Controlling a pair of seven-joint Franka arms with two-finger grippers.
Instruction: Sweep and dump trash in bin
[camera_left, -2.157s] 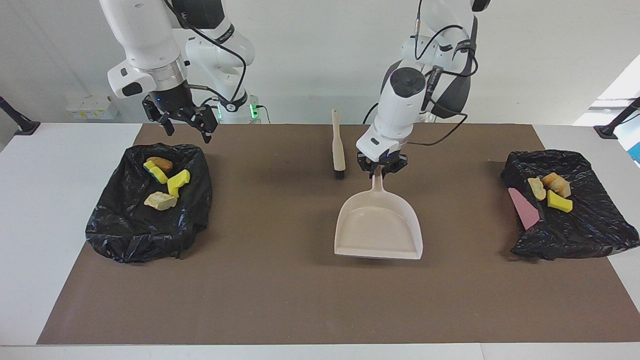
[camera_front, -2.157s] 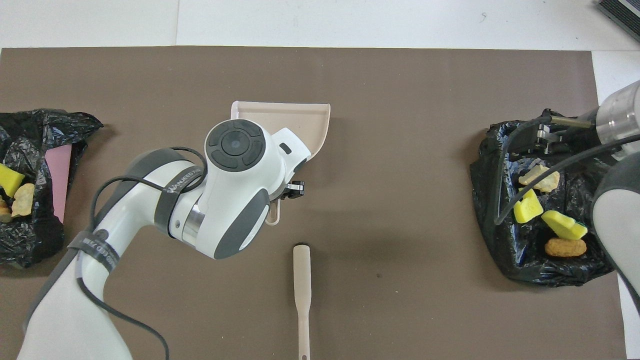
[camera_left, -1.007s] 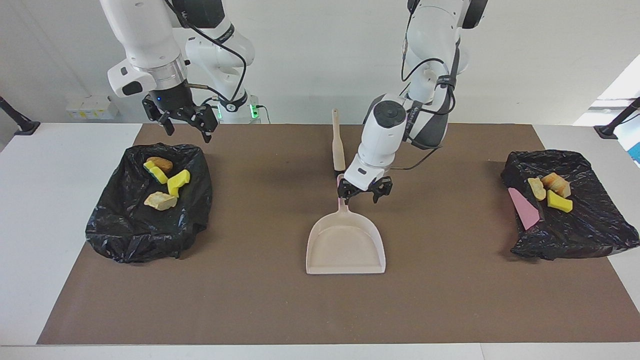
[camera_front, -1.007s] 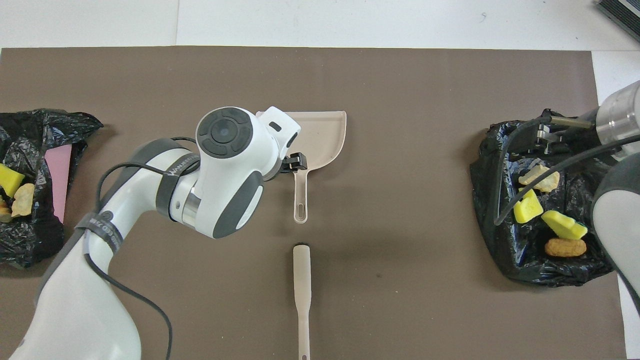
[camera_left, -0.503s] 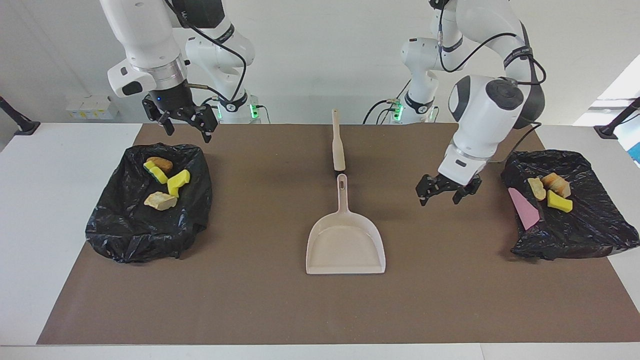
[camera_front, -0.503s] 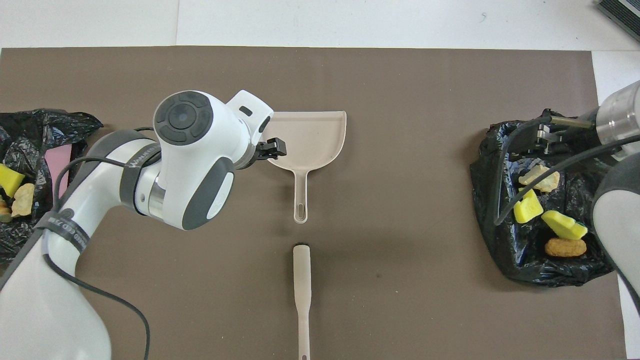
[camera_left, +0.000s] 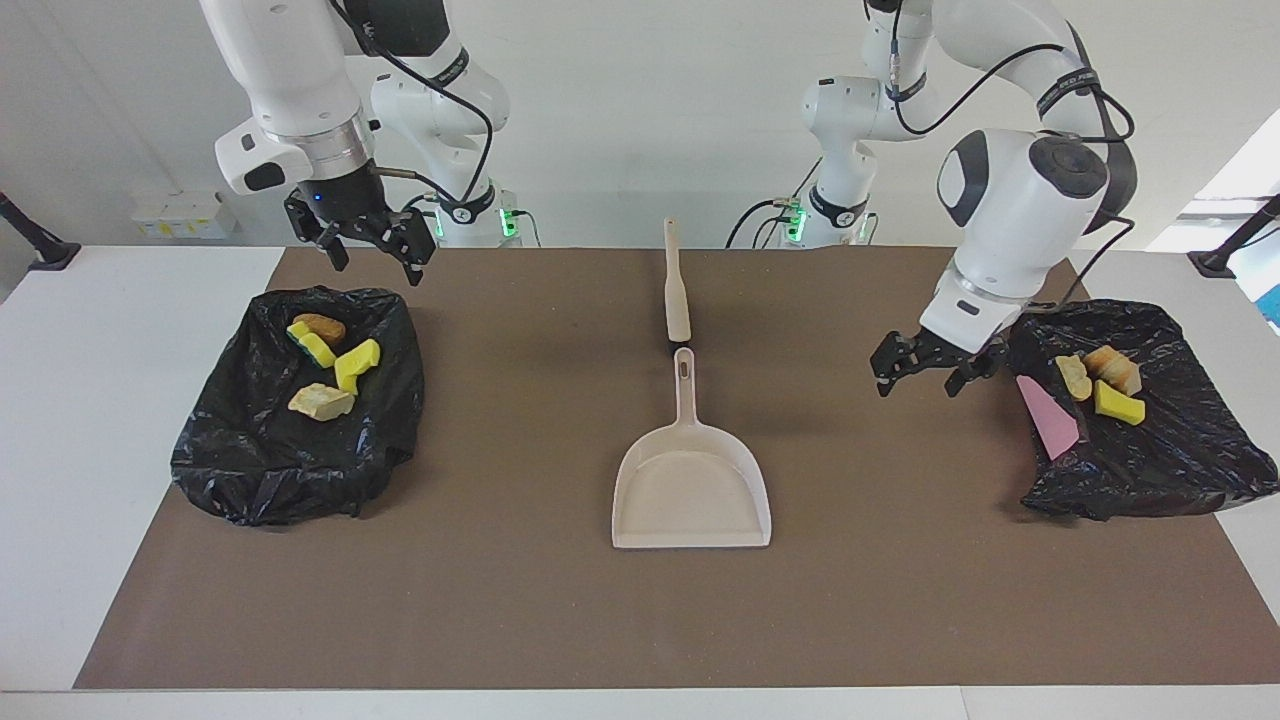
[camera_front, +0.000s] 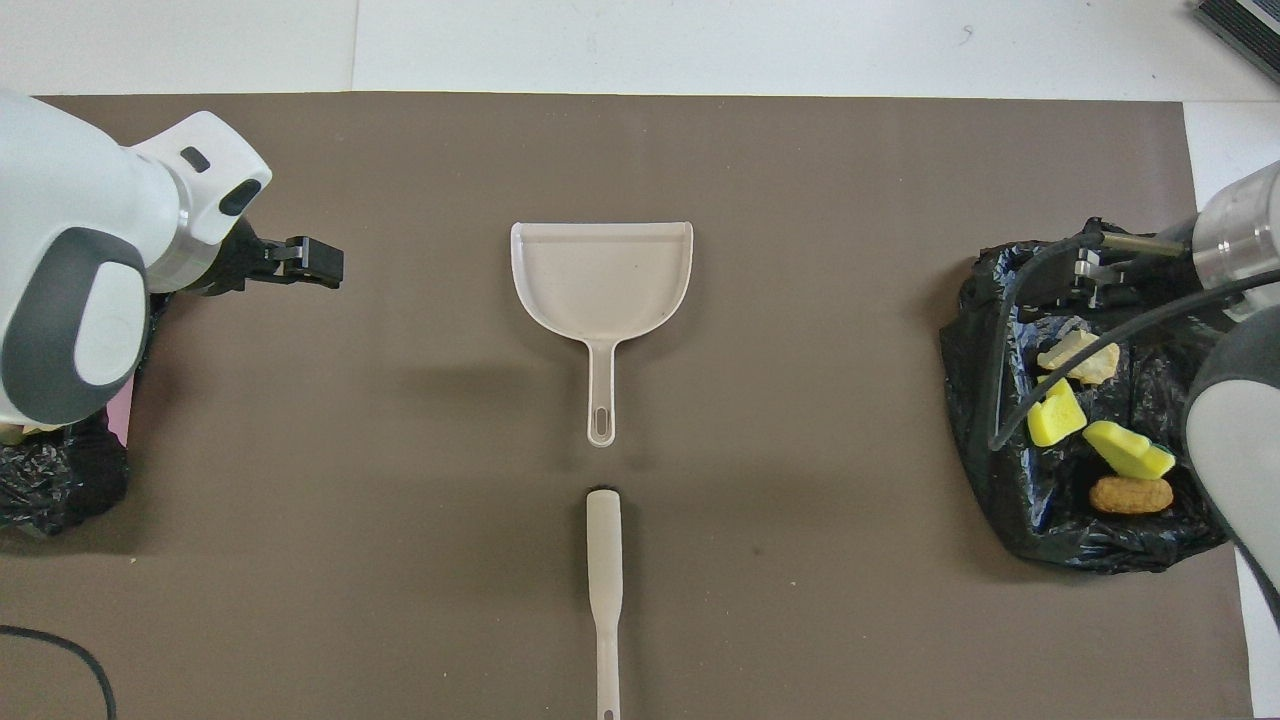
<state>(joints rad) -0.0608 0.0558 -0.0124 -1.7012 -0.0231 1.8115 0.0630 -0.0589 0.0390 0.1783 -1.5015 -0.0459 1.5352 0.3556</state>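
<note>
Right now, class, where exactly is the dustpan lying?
The dustpan lies flat mid-table on the brown mat, its handle pointing toward the robots, just short of the brush.

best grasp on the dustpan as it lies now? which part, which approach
Take the dustpan by its straight handle, coming from above with the tool's fingers across the handle's width. It lies flat on the mat, open face up, and the handle points toward the robots and is the only narrow part. The brush lies just off the handle's tip, so grip mid-handle.
</note>
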